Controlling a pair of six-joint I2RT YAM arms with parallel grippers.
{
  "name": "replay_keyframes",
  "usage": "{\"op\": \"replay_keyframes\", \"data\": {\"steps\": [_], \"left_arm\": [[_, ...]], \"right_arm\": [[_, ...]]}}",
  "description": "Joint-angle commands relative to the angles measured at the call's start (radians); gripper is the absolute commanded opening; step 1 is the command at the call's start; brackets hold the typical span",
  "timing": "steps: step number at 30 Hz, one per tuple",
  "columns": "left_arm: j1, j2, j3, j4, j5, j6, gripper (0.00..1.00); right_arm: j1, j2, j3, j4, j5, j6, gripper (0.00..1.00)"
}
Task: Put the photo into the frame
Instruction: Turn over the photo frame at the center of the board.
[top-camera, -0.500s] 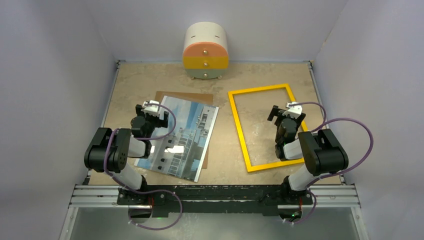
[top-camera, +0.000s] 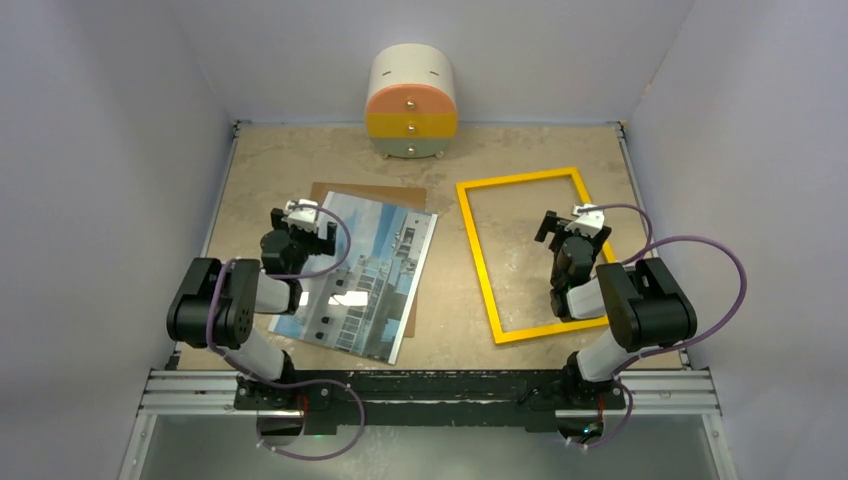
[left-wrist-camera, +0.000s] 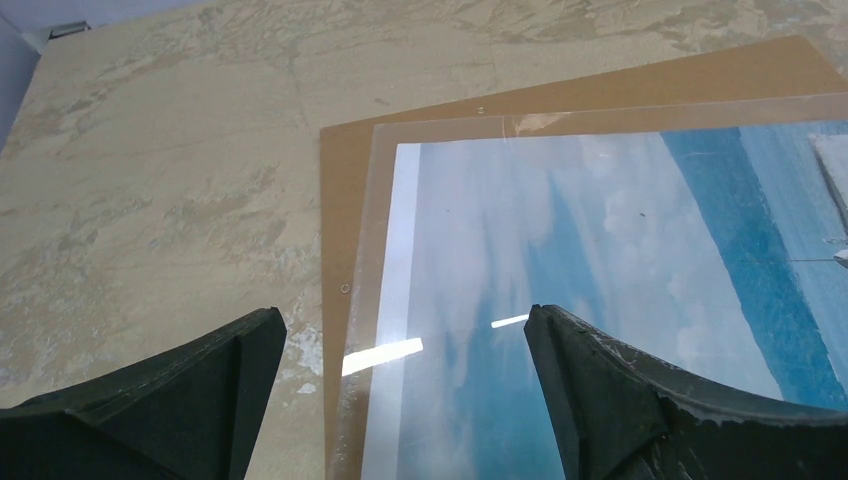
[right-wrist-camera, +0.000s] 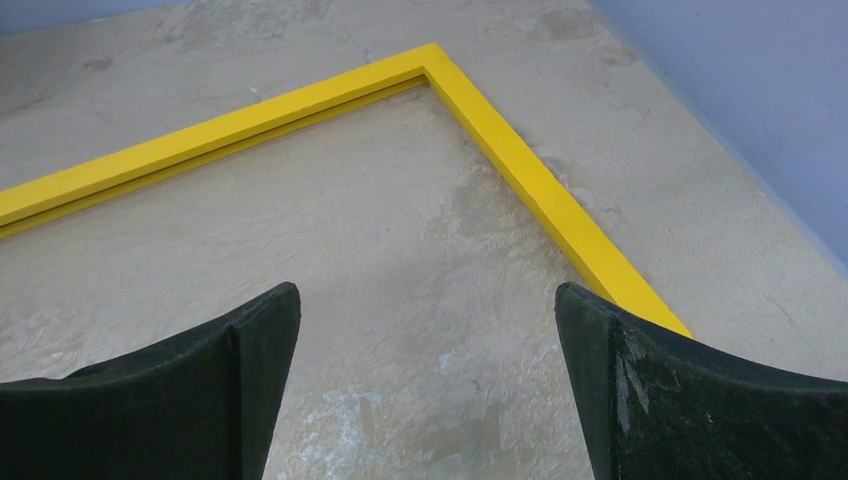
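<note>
The photo (top-camera: 365, 275) lies face up on the left of the table (top-camera: 280, 160), unmoved, covering most of a brown board (top-camera: 365, 192). The left arm hides part of its left edge. The frame (top-camera: 480, 262) lies apart to the right, also unmoved, its right rail partly behind the right arm. Only the left elbow has dipped slightly. The left gripper (left-wrist-camera: 400, 325) hangs spread wide and empty over the photo's far-left corner. The right gripper (right-wrist-camera: 428, 300), equally wide, hangs over the frame's inside.
</note>
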Motion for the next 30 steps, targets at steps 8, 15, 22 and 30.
{"op": "replay_keyframes", "data": {"steps": [8, 15, 22, 30], "left_arm": [[0.175, -0.2, 0.316, -0.583, 0.158, -0.026, 1.0], [0.198, -0.196, 0.507, -0.949, 0.32, 0.013, 1.0], [0.198, -0.18, 0.66, -1.217, 0.368, 0.025, 1.0], [0.197, -0.167, 0.729, -1.407, 0.429, 0.078, 1.0]], "right_arm": [[-0.001, -0.069, -0.018, 0.033, -0.029, -0.009, 0.99], [-0.021, -0.219, 0.46, -0.893, 0.026, 0.416, 0.99], [0.075, -0.186, 0.626, -1.111, -0.338, 0.289, 0.99], [0.393, -0.032, 0.732, -1.347, -0.167, 0.226, 0.93]]}}
